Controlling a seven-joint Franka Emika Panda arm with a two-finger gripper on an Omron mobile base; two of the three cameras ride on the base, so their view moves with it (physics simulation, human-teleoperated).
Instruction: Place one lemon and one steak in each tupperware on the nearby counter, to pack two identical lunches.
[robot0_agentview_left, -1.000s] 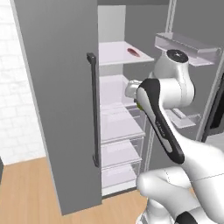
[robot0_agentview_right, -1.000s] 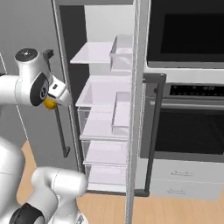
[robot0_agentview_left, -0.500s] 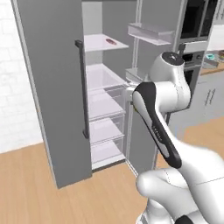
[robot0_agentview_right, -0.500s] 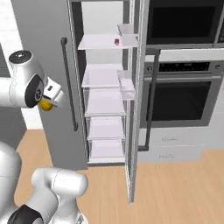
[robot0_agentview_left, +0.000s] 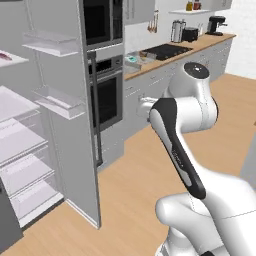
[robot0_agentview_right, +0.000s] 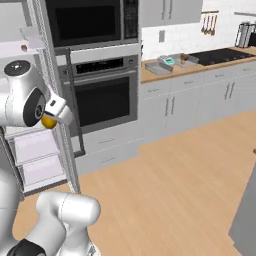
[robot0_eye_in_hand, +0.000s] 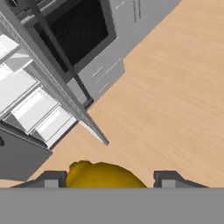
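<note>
Yellow lemon sits clamped between the gripper fingers, far from the tupperware on the counter, and packing is about half done.

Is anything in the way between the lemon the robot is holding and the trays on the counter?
Nothing visible blocks it. The pincer holds the lemon, and only open wooden floor lies before the counter with the tupperware.
</note>
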